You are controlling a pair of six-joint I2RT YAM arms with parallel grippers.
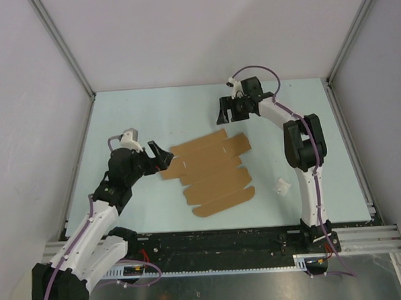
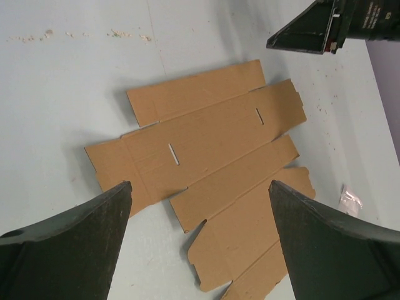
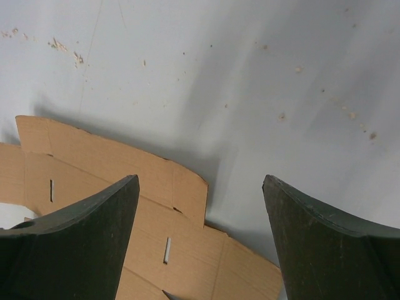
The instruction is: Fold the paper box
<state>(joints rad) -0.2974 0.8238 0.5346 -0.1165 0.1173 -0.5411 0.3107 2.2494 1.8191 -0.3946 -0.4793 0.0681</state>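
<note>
Pale walls close off three sides of a light blue desk [image 1: 118, 114], and I count one desk, two arms bolted at its near edge, one paper box, two tools and one small white wad.

From the top view, the paper box [image 1: 212, 173] lies as a flat die-cut sheet in the middle of the desk, between the two arms. All its panels and rounded tabs lie spread out, with none raised. I judge that the folding has not begun and that I am at the approach step.

The left tool [image 1: 162, 155] sits just beside the sheet's left edge. Its wrist view shows the jaws spread wide above the cardboard with nothing between them, so it is released. The right tool [image 1: 227, 111] hangs near the sheet's far corner, apart from it. Its jaws are also spread and empty, so it too is released.

The next move, as I read it, calls for one tool to pin a centre panel while the other slips a finger under an outer panel and lifts it along its crease. Thin flat card will be awkward to get under.

The wad [image 1: 281, 187] lies alone to the right of the sheet, well apart from both tools.
</note>
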